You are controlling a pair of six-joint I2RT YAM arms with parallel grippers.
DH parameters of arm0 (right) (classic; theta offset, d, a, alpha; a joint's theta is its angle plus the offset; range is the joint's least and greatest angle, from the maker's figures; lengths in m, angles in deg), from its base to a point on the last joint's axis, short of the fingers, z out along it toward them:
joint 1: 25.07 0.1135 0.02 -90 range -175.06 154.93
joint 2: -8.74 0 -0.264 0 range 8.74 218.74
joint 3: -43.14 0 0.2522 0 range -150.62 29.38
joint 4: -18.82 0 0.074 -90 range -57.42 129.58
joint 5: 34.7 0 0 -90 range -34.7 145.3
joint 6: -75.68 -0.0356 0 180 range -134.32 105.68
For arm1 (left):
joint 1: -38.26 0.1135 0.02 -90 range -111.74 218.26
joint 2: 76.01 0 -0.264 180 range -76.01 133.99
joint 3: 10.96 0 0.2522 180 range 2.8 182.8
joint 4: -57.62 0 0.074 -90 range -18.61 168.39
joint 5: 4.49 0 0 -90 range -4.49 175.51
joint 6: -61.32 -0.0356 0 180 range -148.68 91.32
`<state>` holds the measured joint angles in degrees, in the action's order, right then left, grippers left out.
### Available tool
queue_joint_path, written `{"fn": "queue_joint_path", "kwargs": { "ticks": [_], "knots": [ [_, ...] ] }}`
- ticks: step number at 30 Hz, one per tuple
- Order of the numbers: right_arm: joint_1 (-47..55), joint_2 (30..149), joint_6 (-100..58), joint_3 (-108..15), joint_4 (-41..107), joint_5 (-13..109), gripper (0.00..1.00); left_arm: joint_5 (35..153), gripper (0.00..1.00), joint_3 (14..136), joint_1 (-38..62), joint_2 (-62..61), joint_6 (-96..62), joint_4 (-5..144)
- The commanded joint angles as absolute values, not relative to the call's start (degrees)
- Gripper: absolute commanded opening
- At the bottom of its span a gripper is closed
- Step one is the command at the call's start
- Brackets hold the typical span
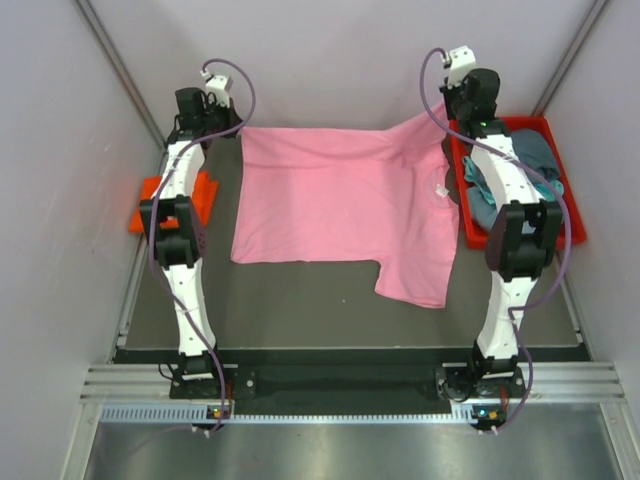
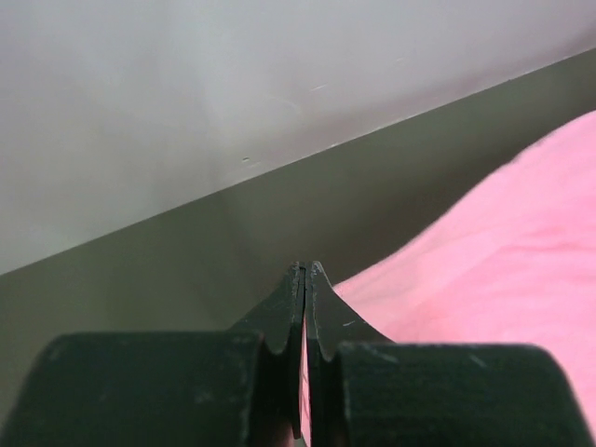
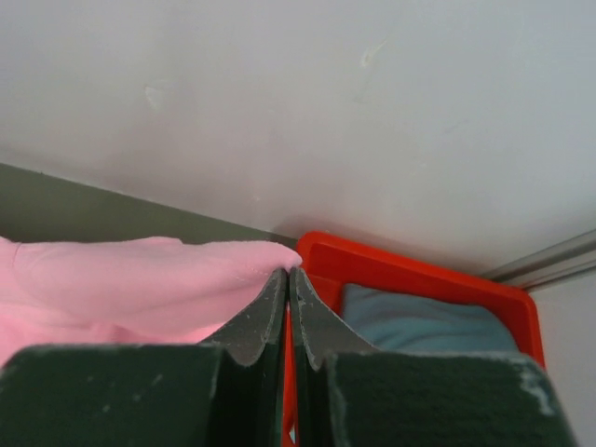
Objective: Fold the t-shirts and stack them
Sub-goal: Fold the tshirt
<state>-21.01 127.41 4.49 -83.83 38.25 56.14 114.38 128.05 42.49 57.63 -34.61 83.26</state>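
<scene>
A light pink t-shirt [image 1: 340,205] lies spread on the dark table, with one sleeve pointing toward the near edge. My left gripper [image 1: 238,130] is shut on its far left corner. In the left wrist view pink cloth [image 2: 484,279] shows in the slit between the shut fingers [image 2: 305,272]. My right gripper [image 1: 440,114] is shut on the far right corner, which is lifted high. The right wrist view shows the pink edge [image 3: 168,279] pinched at the jaw tips [image 3: 288,272]. A bright orange shirt [image 1: 202,189] sits at the table's left edge. Grey-blue [image 1: 535,150] and teal [image 1: 480,180] shirts lie in the tray.
A red plastic tray [image 1: 570,225] stands at the right edge of the table, close beside my right arm, and its rim [image 3: 419,275] is just behind the right fingertips. White walls enclose the back and both sides. Bare table [image 1: 300,300] shows in front of the pink shirt.
</scene>
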Motion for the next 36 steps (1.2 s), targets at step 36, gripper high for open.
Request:
{"fn": "queue_joint_path", "kwargs": {
  "ticks": [36],
  "knots": [
    [-21.37,112.36,3.78,-60.71,43.48,51.52,0.00,122.52,0.00,110.82,46.17,45.02,-35.36,94.58]
  ]
}}
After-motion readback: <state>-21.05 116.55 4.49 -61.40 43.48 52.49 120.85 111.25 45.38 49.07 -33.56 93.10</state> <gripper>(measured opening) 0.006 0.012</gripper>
